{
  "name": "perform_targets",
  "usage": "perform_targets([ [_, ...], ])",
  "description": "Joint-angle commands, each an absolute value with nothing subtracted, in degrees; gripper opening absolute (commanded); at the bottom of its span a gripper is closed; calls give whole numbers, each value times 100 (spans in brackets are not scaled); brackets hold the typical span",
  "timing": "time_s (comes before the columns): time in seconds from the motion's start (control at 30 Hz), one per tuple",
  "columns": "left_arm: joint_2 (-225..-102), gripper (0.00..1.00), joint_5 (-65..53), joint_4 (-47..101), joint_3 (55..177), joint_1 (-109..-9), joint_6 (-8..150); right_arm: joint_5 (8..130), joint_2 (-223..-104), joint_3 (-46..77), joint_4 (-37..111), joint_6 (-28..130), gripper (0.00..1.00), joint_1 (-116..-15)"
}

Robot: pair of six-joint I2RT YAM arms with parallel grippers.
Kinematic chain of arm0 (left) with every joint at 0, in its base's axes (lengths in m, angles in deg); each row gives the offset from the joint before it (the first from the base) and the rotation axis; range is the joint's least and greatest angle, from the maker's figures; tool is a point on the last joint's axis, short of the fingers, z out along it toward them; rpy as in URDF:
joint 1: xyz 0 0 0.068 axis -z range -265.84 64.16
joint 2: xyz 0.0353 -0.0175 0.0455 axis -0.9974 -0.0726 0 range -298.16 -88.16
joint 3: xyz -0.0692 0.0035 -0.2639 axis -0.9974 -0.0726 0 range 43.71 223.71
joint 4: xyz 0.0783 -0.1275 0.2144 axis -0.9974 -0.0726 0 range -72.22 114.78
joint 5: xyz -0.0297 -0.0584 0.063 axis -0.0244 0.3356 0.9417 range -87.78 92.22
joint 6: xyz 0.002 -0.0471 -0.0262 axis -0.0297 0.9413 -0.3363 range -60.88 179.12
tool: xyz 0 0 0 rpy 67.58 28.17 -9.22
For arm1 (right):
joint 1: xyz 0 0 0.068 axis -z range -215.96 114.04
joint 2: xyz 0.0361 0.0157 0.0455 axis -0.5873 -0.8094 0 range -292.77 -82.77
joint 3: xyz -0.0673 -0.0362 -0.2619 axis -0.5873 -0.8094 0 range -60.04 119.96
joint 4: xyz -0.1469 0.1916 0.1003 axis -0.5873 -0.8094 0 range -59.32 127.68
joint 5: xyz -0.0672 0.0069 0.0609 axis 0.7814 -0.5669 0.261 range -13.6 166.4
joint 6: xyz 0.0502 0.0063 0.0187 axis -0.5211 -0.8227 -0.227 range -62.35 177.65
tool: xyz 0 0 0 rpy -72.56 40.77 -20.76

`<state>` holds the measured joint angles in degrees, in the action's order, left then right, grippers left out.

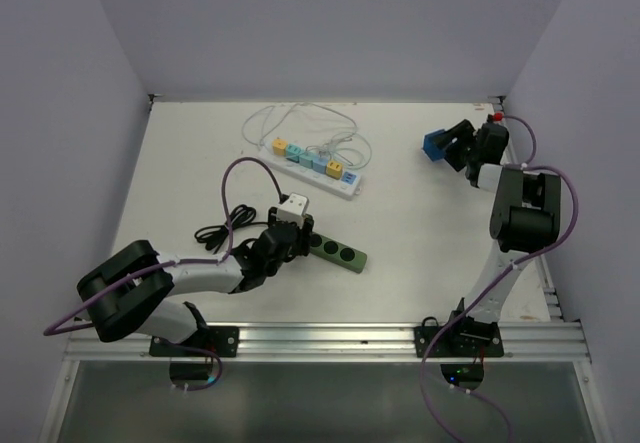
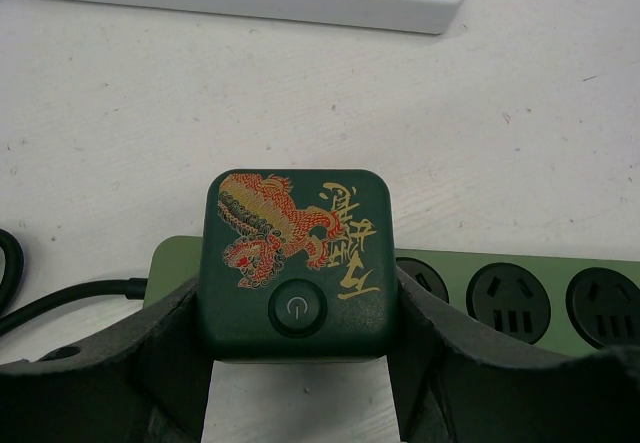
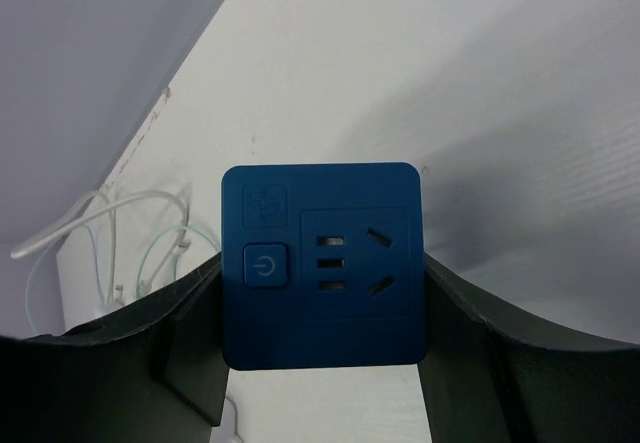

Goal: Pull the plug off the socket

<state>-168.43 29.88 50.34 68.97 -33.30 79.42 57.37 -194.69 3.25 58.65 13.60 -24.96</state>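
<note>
Green plug [image 2: 295,253] clamped at the strip's [image 2: 520,298] end
My left gripper [image 2: 297,301] pinches the plug by both sides, centred in my jaws; my right gripper [image 3: 320,293] opens around a blue cube [image 3: 320,263].

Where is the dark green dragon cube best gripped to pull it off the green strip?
Its two flat side faces, approached from the strip's near long edge: the dragon cube is square, parallel-sided and stands proud of the green strip. The left hand brackets it that way.

gold chinese calligraphy and power symbol on green cube [image 2: 295,253], power symbol on blue cube [image 3: 320,263]
</note>
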Motion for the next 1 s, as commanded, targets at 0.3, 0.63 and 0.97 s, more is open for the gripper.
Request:
perform_targets([
  [0.3, -16858, 1, 2753, 4693, 7025, -3363, 7995, 5557, -19747, 993, 5438, 1204, 89, -2436],
  [0.63, -16753, 0, 2674, 4482, 7078, -3363, 8030, 6488, -18807, 676, 4129, 1810, 92, -2384],
  [0.97, -16796, 0, 2489, 4465, 7096, -3372, 8092, 6050, -19404, 1028, 3820, 1687, 85, -2076],
])
